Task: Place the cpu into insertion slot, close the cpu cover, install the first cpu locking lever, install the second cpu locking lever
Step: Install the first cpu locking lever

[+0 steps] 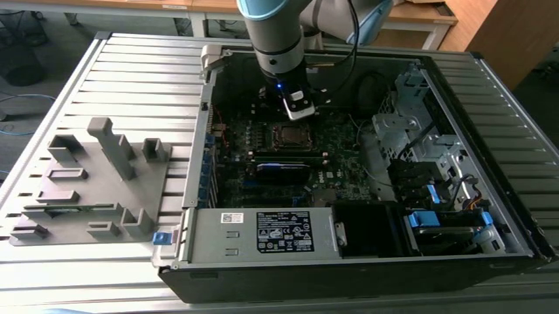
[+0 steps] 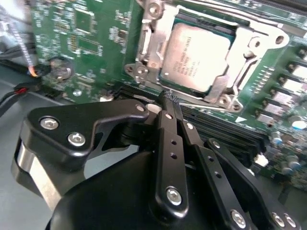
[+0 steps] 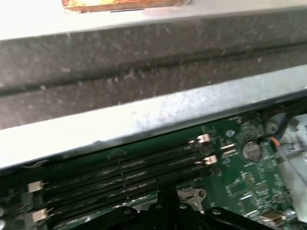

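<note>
Record cpu [image 2: 196, 57] as seated flat in insertion slot [image 2: 211, 20] beneath lowered cpu cover [image 2: 249, 43], and gripper [image 2: 168, 98] as positioned just beside cover's edge, above black memory slots [image 2: 225, 129], jaws pressed together with nothing seen between them.

Matt grey metal cpu [image 2: 194, 57], glossier metal cpu cover [image 2: 247, 38].

Exterior high over case [image 1: 349, 278]; wrist views close, share motherboard [image 2: 72, 28].
</note>
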Robot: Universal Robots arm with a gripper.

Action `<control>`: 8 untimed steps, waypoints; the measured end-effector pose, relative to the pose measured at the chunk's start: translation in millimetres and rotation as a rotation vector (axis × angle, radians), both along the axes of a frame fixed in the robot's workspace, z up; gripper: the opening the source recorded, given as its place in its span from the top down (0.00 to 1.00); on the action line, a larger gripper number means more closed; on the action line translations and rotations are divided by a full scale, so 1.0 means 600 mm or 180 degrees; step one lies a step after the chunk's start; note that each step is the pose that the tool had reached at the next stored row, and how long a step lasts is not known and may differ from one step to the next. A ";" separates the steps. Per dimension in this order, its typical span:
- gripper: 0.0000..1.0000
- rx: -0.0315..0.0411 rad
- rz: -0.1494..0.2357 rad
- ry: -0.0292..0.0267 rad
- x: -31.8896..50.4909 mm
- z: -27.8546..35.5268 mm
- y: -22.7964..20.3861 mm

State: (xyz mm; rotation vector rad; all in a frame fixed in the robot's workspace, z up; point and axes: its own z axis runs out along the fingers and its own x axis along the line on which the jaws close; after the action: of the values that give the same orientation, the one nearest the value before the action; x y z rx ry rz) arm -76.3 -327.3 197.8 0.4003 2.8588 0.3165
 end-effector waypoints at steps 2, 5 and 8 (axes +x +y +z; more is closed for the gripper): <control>0.89 0.0000 0.0000 0.0003 0.000 0.000 0.0000; 0.89 0.0000 0.0000 0.0006 0.000 0.000 0.0001; 0.89 0.0000 0.0000 0.0007 0.000 0.004 0.0001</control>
State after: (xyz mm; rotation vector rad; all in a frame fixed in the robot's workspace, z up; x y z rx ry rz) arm -76.2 -327.3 200.4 0.4009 2.8609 0.3162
